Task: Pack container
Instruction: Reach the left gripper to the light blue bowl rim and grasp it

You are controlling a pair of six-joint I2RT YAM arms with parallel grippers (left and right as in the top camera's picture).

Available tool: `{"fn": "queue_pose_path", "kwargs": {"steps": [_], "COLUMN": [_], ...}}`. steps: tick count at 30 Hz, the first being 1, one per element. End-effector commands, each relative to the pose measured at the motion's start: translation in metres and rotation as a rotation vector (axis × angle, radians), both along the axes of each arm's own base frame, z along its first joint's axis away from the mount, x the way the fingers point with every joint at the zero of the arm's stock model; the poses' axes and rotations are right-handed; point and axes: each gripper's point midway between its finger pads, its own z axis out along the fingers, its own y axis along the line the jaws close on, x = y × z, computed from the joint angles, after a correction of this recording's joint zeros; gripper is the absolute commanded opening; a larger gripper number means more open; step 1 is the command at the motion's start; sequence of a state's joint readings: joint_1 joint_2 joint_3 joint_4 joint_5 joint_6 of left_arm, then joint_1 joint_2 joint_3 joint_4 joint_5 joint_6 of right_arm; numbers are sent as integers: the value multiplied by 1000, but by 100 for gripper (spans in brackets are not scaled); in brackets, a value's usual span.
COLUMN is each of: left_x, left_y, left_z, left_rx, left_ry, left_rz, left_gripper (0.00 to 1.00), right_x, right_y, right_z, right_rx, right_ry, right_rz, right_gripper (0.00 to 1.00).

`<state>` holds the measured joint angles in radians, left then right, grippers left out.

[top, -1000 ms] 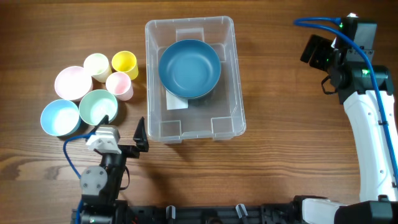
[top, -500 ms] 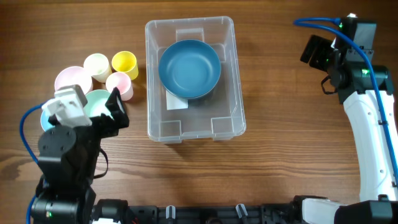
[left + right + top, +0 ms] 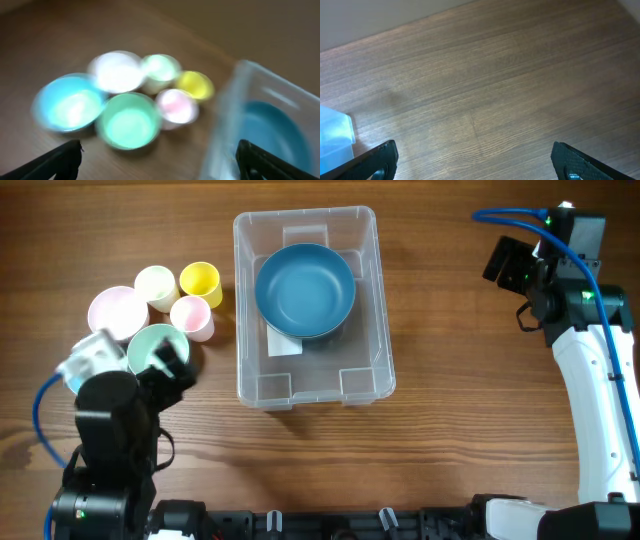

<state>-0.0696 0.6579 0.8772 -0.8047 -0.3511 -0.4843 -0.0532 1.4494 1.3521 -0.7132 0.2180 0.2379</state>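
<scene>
- I saw the large clear plastic rectangular bin (image 3: pixel 312 378) standing upright and open-topped, centred on the wooden table (image 3: pixel 450 430).
- Its corners were rounded, and a white label showed on its bottom.
- A round dark-blue bowl (image 3: pixel 305 290) sat in its far half.

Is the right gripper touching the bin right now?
Apart. The overhead view shows bare table between the right gripper and the bin.

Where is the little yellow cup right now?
Seen from overhead, the small yellow cup stands left of the clear plastic container, between it and a pale cream cup, with a pink cup just below.
</scene>
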Motion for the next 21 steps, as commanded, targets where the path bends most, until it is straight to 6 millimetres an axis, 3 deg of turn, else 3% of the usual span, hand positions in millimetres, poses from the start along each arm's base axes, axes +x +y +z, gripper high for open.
{"fn": "queue_pose_path", "kwargs": {"steps": [1,9,18,21], "left_x": [-25,-41,-44,-38], "left_y": [51,86,126,139], "left_z": [4,-22,-74,-87], "left_rx": [-87,-237,-458,-497], "left_ry": [-81,-24,124,157], "left_rz": [397,603,764,747], "left_gripper": [99,100,94,92], "right_x": [2,2,2,2], "right_y": [-2,-2,-2,-2], "right_z": [2,2,2,2], "right_rx": [-2,-2,-3,-2], "right_ry": [-6,-6,-6,-6], "right_rz": [-17,-17,-17,-17], "right_gripper": [100,100,100,100]}}
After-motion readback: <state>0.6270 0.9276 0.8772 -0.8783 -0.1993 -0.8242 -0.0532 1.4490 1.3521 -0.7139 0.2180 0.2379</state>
